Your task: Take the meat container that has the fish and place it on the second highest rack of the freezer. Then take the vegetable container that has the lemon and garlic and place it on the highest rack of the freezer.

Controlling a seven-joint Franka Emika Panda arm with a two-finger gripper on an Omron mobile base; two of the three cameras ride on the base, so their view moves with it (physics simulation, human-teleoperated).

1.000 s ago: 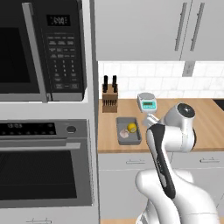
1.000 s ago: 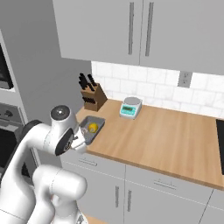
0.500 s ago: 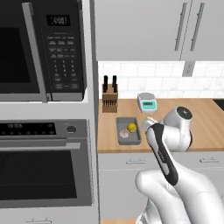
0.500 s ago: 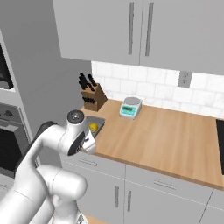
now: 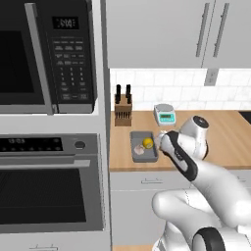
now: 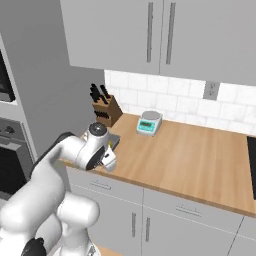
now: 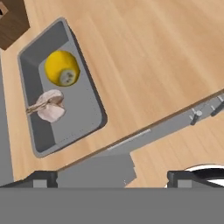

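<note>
The gripper (image 7: 111,175), jaws released and empty, hovers above the counter edge (image 7: 144,131) with the vegetable container (image 7: 83,127), holding lemon (image 7: 63,68) and garlic (image 7: 50,106), at its 10 o'clock, positioned for a descent.

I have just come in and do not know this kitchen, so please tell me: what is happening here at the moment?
A white robot arm reaches over the wooden counter with its pincer open and holding nothing. Below it lies a shallow grey rectangular tray holding a bright yellow lemon and a pale garlic bulb. The tray rests on the counter near the front edge, beside a wooden knife block and a small kitchen scale.
</note>
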